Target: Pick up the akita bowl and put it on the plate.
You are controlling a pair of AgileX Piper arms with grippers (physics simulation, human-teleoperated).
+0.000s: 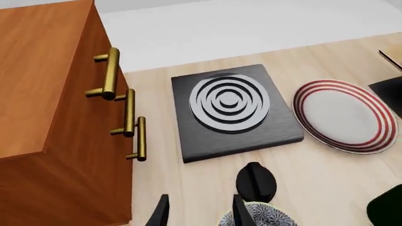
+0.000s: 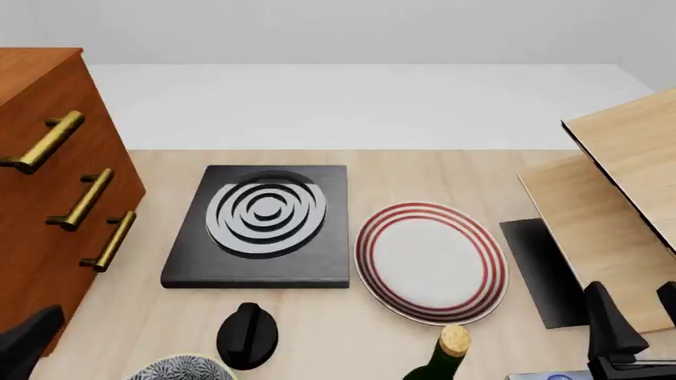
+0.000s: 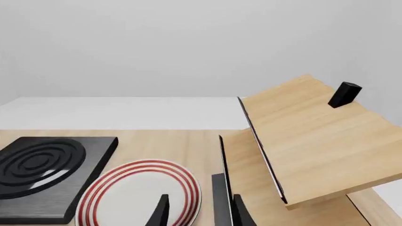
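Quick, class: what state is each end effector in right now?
Left end effector: open, holding nothing.
Right end effector: open, holding nothing.

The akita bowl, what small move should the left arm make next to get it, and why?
Probably lower the left gripper toward the akita bowl: its open fingers hover above the rim, holding nothing, and the plate sits bare.

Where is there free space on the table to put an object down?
Bare tabletop lies behind the plate, between the black slab and the tilted wooden boards. The near edge is crowded: black knob, akita bowl, corked bottle.
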